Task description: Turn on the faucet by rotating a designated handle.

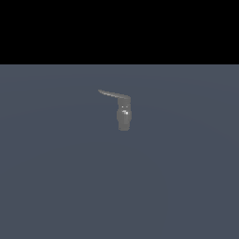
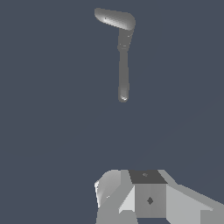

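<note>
The faucet (image 1: 123, 116) is a small dull-grey upright cylinder standing alone on the flat grey-blue floor in the middle of the exterior view. Its handle (image 1: 111, 94), a thin tapered lever, sticks out from the faucet's top toward the exterior view's left. In the wrist view, the faucet body (image 2: 124, 70) appears as a long narrow shape with the handle (image 2: 113, 17) at its far end. Grey blocky parts of my gripper (image 2: 131, 192) show well apart from the faucet, touching nothing. The gap between the fingers is not visible. No arm appears in the exterior view.
A plain grey-blue floor (image 1: 56, 177) spreads around the faucet on all sides. Beyond its far edge there is only a black background (image 1: 119, 28). No other objects are in either view.
</note>
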